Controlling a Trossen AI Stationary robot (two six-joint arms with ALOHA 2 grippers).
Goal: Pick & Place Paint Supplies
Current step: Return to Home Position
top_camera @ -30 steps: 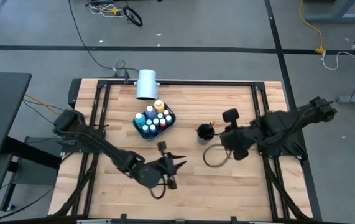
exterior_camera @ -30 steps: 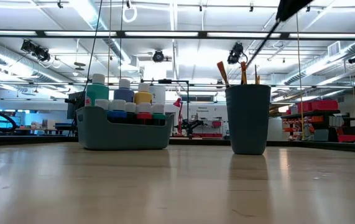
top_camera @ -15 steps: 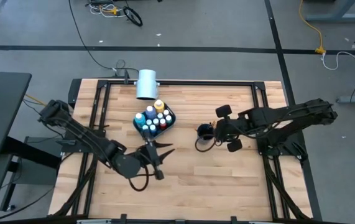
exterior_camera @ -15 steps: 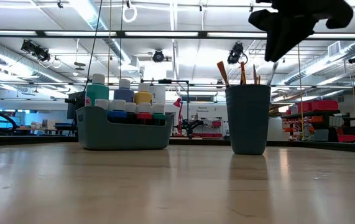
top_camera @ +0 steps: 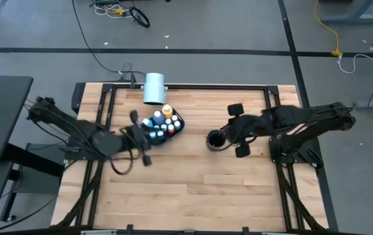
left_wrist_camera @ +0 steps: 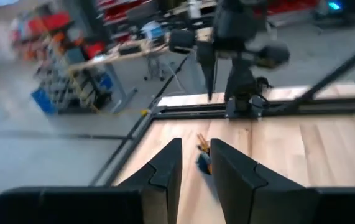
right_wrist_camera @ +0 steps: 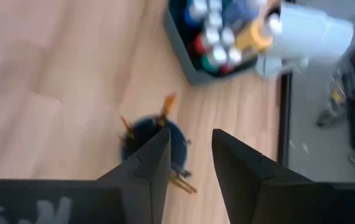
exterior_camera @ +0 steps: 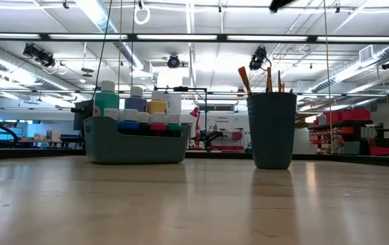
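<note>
— Well, where to look for the thin orange-handled paintbrushes (exterior_camera: 266,78)?
— In the tall dark blue cup (exterior_camera: 271,129), near the middle of the pale wooden table (top_camera: 193,189), a little toward its right edge. Standing close to upright, with ends fanned slightly above the rim.
— And the small coloured paint bottles (top_camera: 163,124)?
— Packed in the grey-blue plastic bin (exterior_camera: 136,146), toward the edge with the large white cylinder (top_camera: 154,88).
— Nearer to the cup?
— The right gripper (top_camera: 230,134), by far: just beside the cup on its right-edge side, raised well above the rim. Fingers apart, nothing between them.
— And the left gripper (top_camera: 142,137)?
— Just beside the bin, on its left-edge side. Fingers likewise parted a little, gripping nothing.
— Looks finished, then?
— Probably, with every brush and bottle in view already in a holder. Best to back each arm toward its own edge, away from the upright handles, to avoid a knock.
</note>
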